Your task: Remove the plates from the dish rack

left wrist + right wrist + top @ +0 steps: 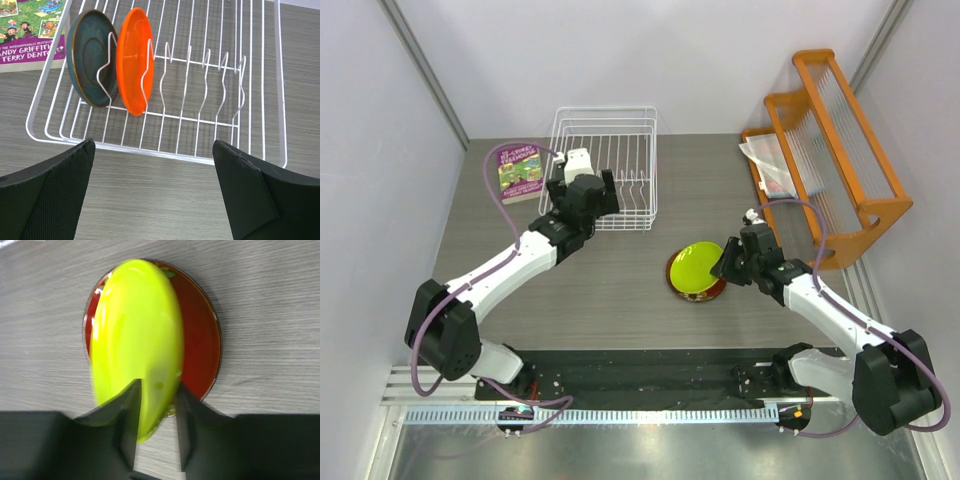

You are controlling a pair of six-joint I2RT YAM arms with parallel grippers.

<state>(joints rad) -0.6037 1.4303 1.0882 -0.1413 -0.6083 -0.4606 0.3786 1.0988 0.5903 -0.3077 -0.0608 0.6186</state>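
Dish rack [210,90]: white wire basket with upright tines, on the far left part of the worktop [620,290].
Teal plate [90,60]: stands on edge at the left end of the rack's tine row, in the left wrist view.
Orange plate [134,60]: stands on edge in the next slot, just beside the teal plate.
Dark red plate [200,340]: lies flat on the worktop, well apart from the rack, in front of the right arm.
Lime green plate [135,340]: rests on the dark red plate and is tilted, with its near rim between the right claw's fingers.
Left claw [152,145]: spread wide, hovers just before the rack's near rim, facing the two racked plates and touching neither.
Right claw [158,385]: fingers straddle the lime green plate's rim, narrowly apart. The plate's edge is blurred, so I cannot tell whether the pads press it.
Book [520,172]: paperback with a purple and green cover, flat on the worktop just beside the rack's left side.
Orange wooden rack [840,140]: clear slats, at the far right edge.
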